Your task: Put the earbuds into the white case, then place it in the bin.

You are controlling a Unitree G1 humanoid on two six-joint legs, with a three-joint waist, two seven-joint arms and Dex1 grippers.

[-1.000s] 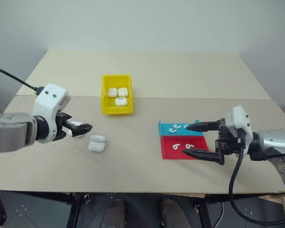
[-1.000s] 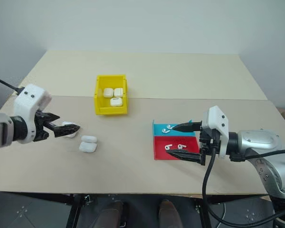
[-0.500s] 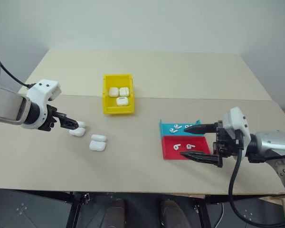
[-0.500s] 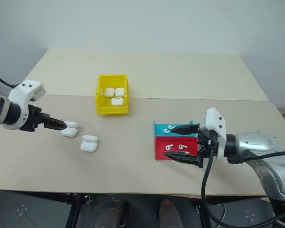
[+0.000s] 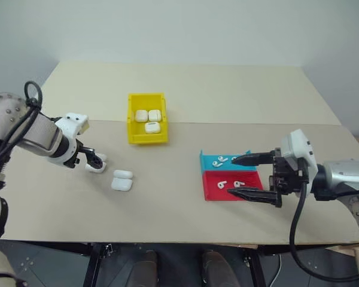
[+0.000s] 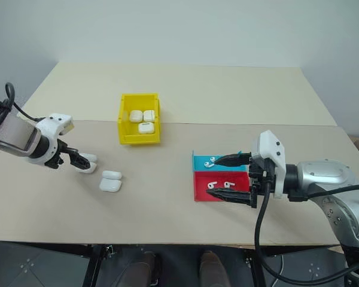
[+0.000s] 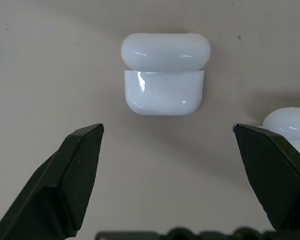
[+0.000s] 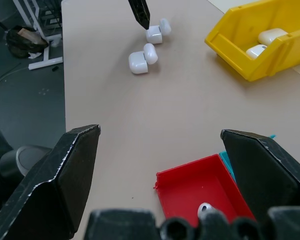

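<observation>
While spread wide and empty, left gripper (image 5: 94,161) fingers hung over one small glossy white case (image 7: 165,73) on the beige worktop (image 5: 167,197); second case (image 5: 121,180) cut off in wrist view. Right gripper (image 5: 246,176) fingers stood apart by red tray (image 5: 218,192) and blue tray (image 5: 209,162) holding tiny white earbuds (image 5: 221,184). Yellow plastic bin (image 5: 133,137) held three cases, lids' state unclear.

Lab: bare worktable (image 5: 185,203), plain white wall (image 5: 179,30).
</observation>
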